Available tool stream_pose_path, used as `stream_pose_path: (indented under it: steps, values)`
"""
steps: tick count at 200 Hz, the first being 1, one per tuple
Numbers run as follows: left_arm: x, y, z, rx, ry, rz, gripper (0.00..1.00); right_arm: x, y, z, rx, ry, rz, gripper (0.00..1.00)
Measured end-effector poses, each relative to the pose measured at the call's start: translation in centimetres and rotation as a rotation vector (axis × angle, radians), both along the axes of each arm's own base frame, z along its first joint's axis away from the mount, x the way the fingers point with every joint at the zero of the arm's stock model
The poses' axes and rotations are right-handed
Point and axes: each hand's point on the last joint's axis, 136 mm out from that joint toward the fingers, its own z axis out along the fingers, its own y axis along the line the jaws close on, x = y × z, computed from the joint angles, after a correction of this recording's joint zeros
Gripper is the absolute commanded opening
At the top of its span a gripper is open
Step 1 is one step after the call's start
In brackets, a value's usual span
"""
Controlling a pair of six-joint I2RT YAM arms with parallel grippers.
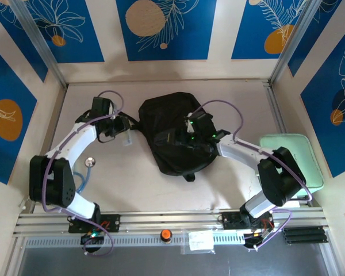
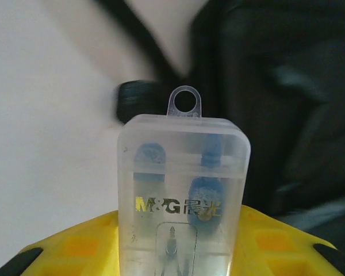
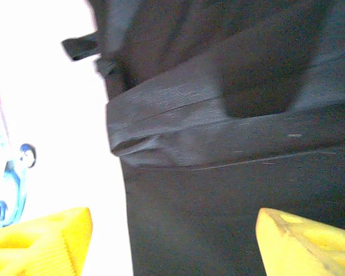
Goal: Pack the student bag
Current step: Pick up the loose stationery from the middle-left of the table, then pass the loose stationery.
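The black student bag (image 1: 172, 132) lies in the middle of the table, and its dark fabric (image 2: 299, 115) rises just beyond my left gripper. My left gripper (image 1: 125, 127) sits at the bag's left edge, shut on a clear plastic case (image 2: 181, 184) printed M&G, with blue parts and a compass drawing showing through it. The case stands between the yellow fingers (image 2: 75, 247) with its hang loop pointing at the bag. My right gripper (image 1: 181, 138) hovers over the bag (image 3: 230, 190), and its yellow fingers (image 3: 40, 241) stand wide apart with only fabric between them.
A mint-green zip case (image 1: 293, 158) lies at the right edge, partly under the right arm. A small round metal disc on a light blue cord (image 1: 88, 165) rests on the table beside the left arm. Bag straps (image 3: 80, 47) trail off the bag's side.
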Motion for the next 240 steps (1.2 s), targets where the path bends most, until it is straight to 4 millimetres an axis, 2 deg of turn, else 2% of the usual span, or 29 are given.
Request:
stream_pose_path:
  steps: [27,53,68,86,116,156,193,207,224,240]
  values:
    - [0.8,-2.8,1.7,-0.199,-0.027,0.029,0.34,-1.1,3.9,0.1,0.025,-0.044,0.097,0.75]
    - [1.1,-5.6,3.0,-0.362,-0.018,0.023,0.33,-1.7,7.0,1.1,0.064,-0.104,0.171,0.75]
    - [1.4,-6.9,3.5,-0.432,-0.015,0.008,0.33,-1.5,8.6,2.1,0.080,-0.139,0.198,0.74]
    - [1.5,-7.9,3.3,-0.478,0.010,0.001,0.33,-0.5,10.0,3.4,0.100,-0.181,0.210,0.74]
    - [1.4,-8.5,2.5,-0.511,0.050,0.009,0.33,0.9,10.3,4.4,0.094,-0.228,0.191,0.69]
    - [1.4,-8.7,2.5,-0.531,0.058,0.016,0.34,2.6,10.3,4.8,0.079,-0.244,0.161,0.47]
    - [1.6,-8.8,2.7,-0.542,0.052,0.013,0.35,2.8,10.2,4.2,0.063,-0.227,0.161,0.23]
    - [1.6,-8.8,2.7,-0.543,0.051,0.012,0.41,3.0,10.1,4.2,0.058,-0.226,0.152,0.17]
    - [1.6,-8.8,2.6,-0.544,0.054,0.013,0.58,3.1,9.9,4.1,0.052,-0.217,0.142,0.16]
    - [1.7,-8.8,2.6,-0.529,0.038,-0.003,0.67,3.2,9.6,3.9,0.048,-0.206,0.135,0.15]
